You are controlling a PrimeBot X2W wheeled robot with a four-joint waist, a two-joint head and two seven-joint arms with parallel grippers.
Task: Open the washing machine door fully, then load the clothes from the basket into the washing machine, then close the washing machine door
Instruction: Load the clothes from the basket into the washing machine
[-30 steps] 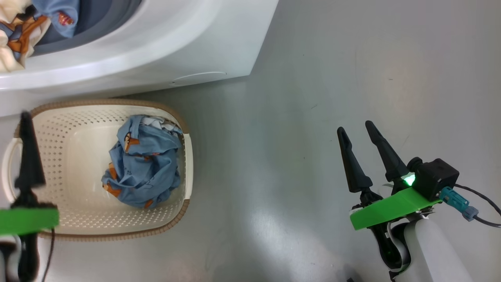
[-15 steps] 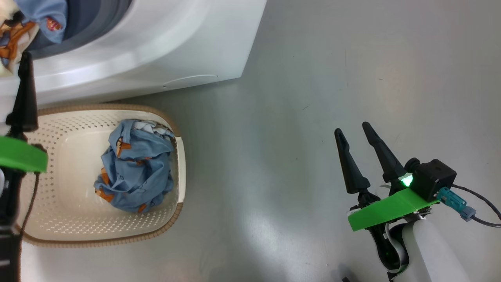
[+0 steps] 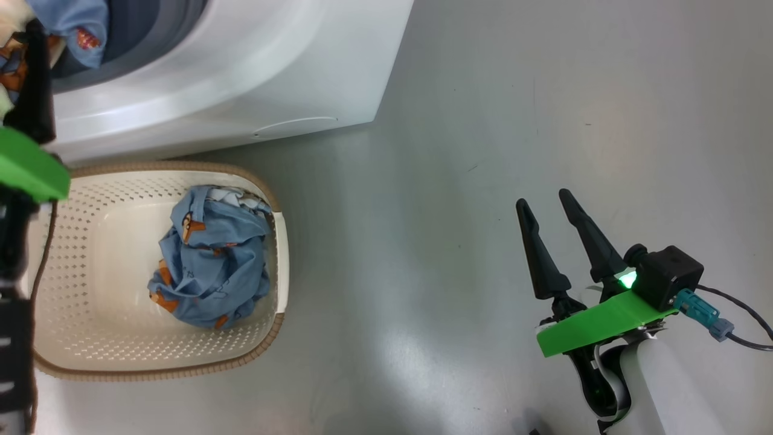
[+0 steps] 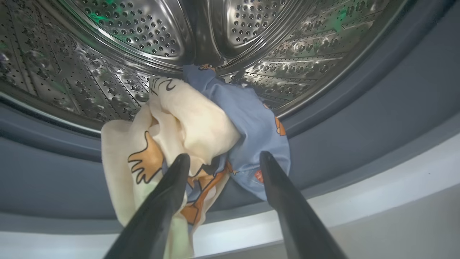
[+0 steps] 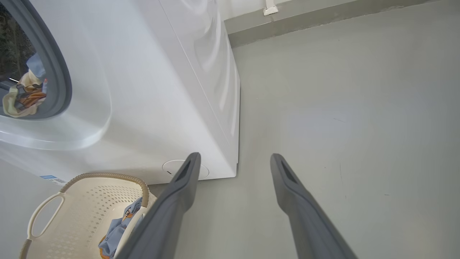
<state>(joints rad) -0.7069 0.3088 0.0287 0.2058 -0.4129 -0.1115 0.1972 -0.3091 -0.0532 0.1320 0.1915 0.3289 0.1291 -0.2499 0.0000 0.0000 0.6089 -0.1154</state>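
At the rubber lip (image 4: 359,118) of the washing machine (image 3: 241,72), the left pincer (image 4: 223,155) gapes released; the half-draped cream-and-blue garment (image 4: 190,118) could slip out floorward.

Glossy white washing machine (image 3: 241,72), perforated steel drum (image 4: 118,25), cloth clothes (image 3: 211,260), plastic basket (image 3: 90,241)

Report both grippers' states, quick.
Left gripper: open, holding nothing, pointed at the cream and light blue printed garment draped over the grey-blue rubber ring.
Right gripper: open, empty, above the grey floor.

In the head view the left claw (image 3: 35,72) is blurred and edge-cropped, hiding the basket (image 3: 273,331) rim beneath it.
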